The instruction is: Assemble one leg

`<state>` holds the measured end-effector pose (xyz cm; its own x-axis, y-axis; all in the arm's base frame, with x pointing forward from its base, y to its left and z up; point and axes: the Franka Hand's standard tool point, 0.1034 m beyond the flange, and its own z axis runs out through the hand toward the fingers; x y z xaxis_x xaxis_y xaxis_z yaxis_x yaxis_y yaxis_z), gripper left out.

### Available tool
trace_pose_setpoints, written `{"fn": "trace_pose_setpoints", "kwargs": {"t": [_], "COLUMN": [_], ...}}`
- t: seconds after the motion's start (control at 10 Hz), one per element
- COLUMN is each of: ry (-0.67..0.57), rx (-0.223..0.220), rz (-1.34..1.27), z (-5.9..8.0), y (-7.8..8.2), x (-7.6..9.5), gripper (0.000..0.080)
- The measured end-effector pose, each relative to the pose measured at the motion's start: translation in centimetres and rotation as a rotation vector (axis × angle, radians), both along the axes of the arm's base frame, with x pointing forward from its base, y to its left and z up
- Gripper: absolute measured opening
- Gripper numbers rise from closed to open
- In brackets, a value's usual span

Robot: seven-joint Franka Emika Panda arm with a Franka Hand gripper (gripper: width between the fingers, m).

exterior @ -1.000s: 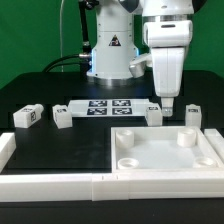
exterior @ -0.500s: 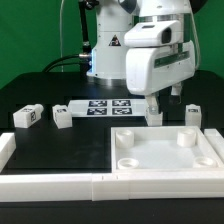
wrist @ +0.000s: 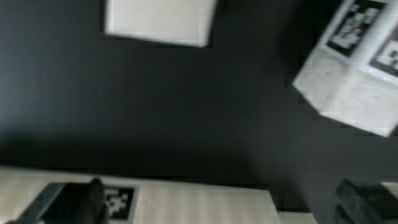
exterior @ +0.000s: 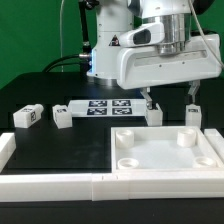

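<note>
Four small white legs lie on the black table in the exterior view: two on its left [exterior: 27, 116] [exterior: 62, 116] and two on its right [exterior: 153, 113] [exterior: 193, 112]. My gripper [exterior: 170, 98] hangs in front of the two right legs, empty, with its jaws wide apart. Neither finger is over a leg. In the blurred wrist view the gripper [wrist: 222, 185] shows two dark fingers [wrist: 71, 182]. A white piece with a square marker [wrist: 196, 188] lies between them, close to one finger.
The large white square panel [exterior: 165, 150] with round corner holes lies in front of the right legs. The marker board [exterior: 105, 106] lies between the leg pairs. A white rail [exterior: 60, 180] runs along the front. The robot base [exterior: 108, 50] stands behind.
The hand has turned about its vertical axis, so its broad side now faces the exterior camera. The fingers now stand apart in front of the two right legs. Nothing was picked up.
</note>
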<state>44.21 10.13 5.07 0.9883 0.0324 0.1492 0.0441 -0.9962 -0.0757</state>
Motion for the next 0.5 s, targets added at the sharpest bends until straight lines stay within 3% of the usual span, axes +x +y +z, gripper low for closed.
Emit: {"fn": "trace_pose_setpoints", "kwargs": {"t": [0.2, 0.5], "ry": [0.024, 0.037], "rx": [0.049, 0.068], "rz": [-0.255, -0.326], "z": [-0.5, -0.5], "y": [1.8, 3.5], "x": [-0.8, -1.4], "gripper": [0.0648, 0.0648]}}
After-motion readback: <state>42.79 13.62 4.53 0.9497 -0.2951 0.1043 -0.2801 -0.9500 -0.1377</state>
